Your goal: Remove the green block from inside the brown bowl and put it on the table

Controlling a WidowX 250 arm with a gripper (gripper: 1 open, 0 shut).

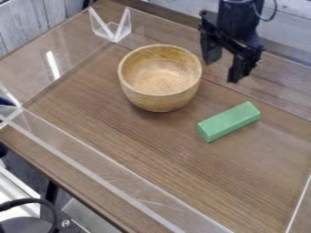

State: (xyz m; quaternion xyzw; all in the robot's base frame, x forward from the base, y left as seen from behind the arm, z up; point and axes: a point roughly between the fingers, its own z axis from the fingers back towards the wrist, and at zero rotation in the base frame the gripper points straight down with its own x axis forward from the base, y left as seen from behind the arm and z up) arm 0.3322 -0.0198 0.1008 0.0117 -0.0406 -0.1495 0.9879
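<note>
Black gripper [228,64] hangs wide open and empty near the wood-grain table's [134,155] far edge. The small green rectangular block [228,121] lies on the table beside the round, empty light-brown wooden bowl [159,76]; looks finished, only retreat needed.

My gripper [228,65] is black all over: a blocky dark body narrowing into two long black jaws.

Black claw [230,63] hangs at the upper right, pointing straight down, its two fingers [239,68] spread wide apart and gripping nothing, arm reaching in from above.
</note>
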